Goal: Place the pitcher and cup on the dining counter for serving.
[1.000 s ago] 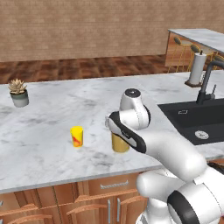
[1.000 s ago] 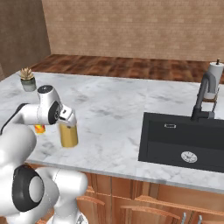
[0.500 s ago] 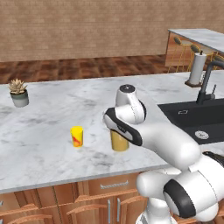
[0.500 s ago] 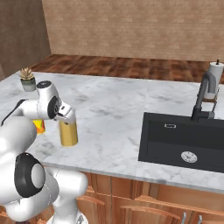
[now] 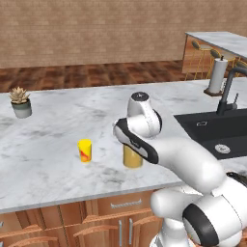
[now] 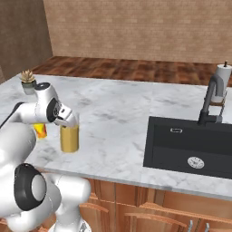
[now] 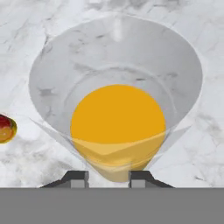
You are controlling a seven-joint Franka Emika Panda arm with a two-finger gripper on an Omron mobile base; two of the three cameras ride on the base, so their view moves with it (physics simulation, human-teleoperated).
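plant pot (image 5: 21, 102): far left on the sink counter, well left of the pitcher, grey pot with a spiky plant, upright.
cup (image 5: 85, 150): yellow with a red mark, upright on the sink counter, near the pitcher on its left, not touching it. In the hand view its rim pokes in at the left edge (image 7: 6, 127).
pitcher (image 5: 132, 157): clear, amber liquid inside, upright on the sink counter near the front edge, well left of the sink. From the right base view (image 6: 70, 138) it stands just to the right of the cup, which is mostly hidden behind the arm. The hand view looks straight down into its mouth (image 7: 118, 127), orange liquid disc in the middle.
gripper (image 7: 105, 178): right over the pitcher's rim, hand down on top of it. The two dark finger tips sit at the near wall of the pitcher, one each side of the bottom of the glass. Jaws partly drawn in; whether the pads press the wall, can't tell. Pitcher base is on the marble in both base views, not lifted.
sink counter (image 5: 58, 125): grey-white marble, wooden cabinets under it, carries the pitcher, cup and pot.
sink (image 6: 190, 145): black basin, well right of the pitcher, round drain visible.
faucet (image 6: 209, 99): dark, behind the sink, right of the pitcher.
paper-towel roll (image 5: 216, 76): white, upright on its holder, beside the faucet, far right of the pitcher.
dining counter (image 5: 219, 41): marble slab, far back right beyond the pitcher, across the floor, yellow-framed stools (image 5: 198, 55) under it.
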